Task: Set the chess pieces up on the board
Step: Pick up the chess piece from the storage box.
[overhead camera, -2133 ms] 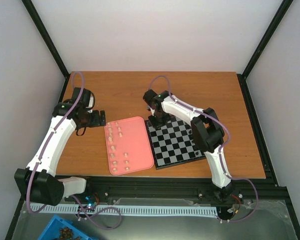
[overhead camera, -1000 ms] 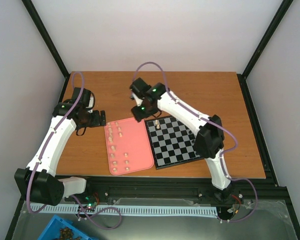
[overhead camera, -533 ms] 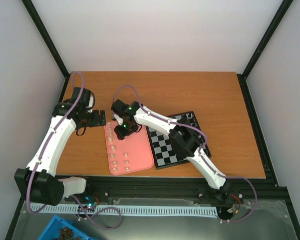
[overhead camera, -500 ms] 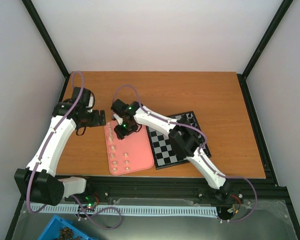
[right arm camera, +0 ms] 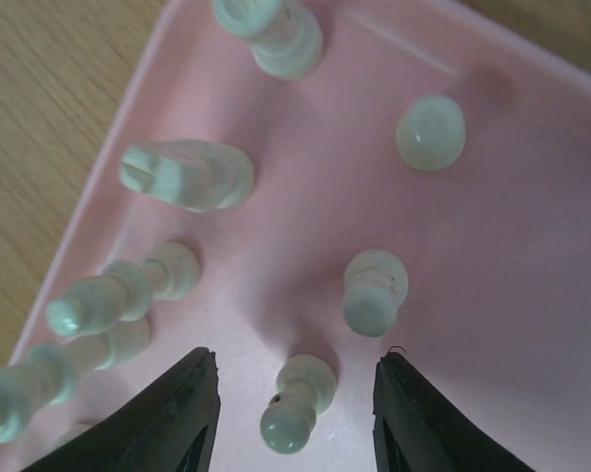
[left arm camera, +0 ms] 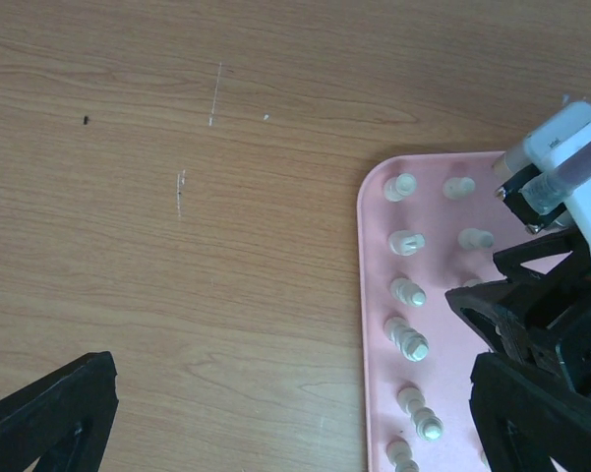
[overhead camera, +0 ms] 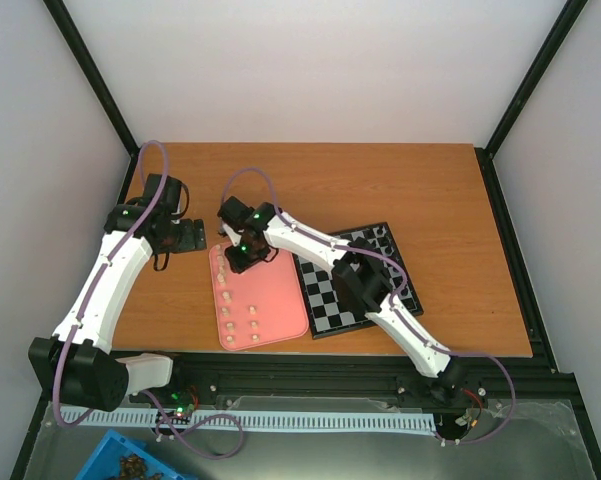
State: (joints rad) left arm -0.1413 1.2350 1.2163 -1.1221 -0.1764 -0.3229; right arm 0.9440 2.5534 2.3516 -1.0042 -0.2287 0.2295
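Care with the neighbours is what this pick calls for. My right gripper (right arm camera: 295, 364) hangs low over the pink tray (right arm camera: 492, 246), a little under half open and pinching nothing; one small cream pawn (right arm camera: 300, 403) stands between its jaws at the bottom centre of the right wrist view. A second pawn (right arm camera: 374, 290) stands just up and to the right of it, near but apart; taller pieces (right arm camera: 118, 290) crowd the tray's left rim. I judge the grasp not yet made.

To do it well I would come straight down so both pads meet the pawn's stem under its head; close slowly, so the little thing is not flicked over; then lift straight up, clear of the second pawn, before swinging away.

The board (overhead camera: 330, 300) lies just beside the tray, right of it in the top view, partly under my right arm; the other chess pieces (left arm camera: 410, 295) stand in rows on the tray. My left gripper (overhead camera: 195, 236) hovers over the table (left arm camera: 177, 246) at the tray's upper left, jaws wide apart and empty; it is best kept out of the way.
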